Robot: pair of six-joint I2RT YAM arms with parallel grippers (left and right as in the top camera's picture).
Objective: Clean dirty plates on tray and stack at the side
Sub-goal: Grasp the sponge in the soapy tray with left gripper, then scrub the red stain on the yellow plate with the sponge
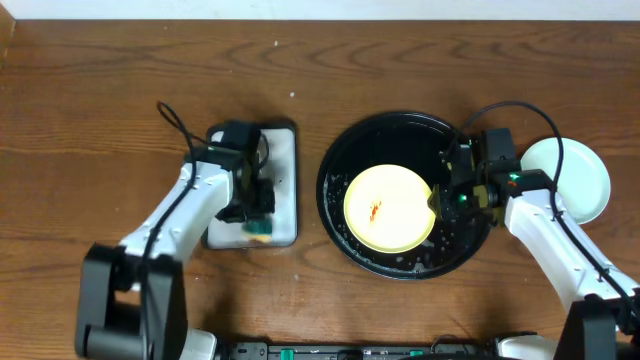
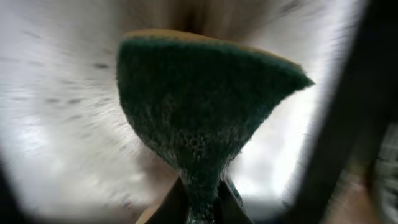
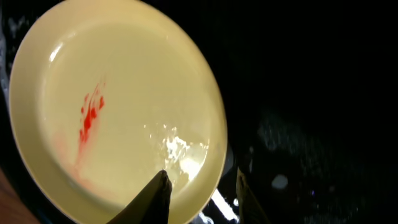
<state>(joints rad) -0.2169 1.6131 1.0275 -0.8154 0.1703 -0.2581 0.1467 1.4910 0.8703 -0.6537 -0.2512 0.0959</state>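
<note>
Left gripper (image 2: 202, 202) pinches sponge (image 2: 205, 118); right gripper (image 3: 202, 199) straddles yellow plate (image 3: 118, 112) rim, part-open.

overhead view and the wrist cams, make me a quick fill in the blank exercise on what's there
1. The left pincer is shut on a teal ___.
2. The yellow plate lies inside the round black ___.
3. The smear on that plate is ___ in colour.
4. The right pincer has its tips on either side of the plate's ___.

Missing words: sponge; tray; red; rim
</note>
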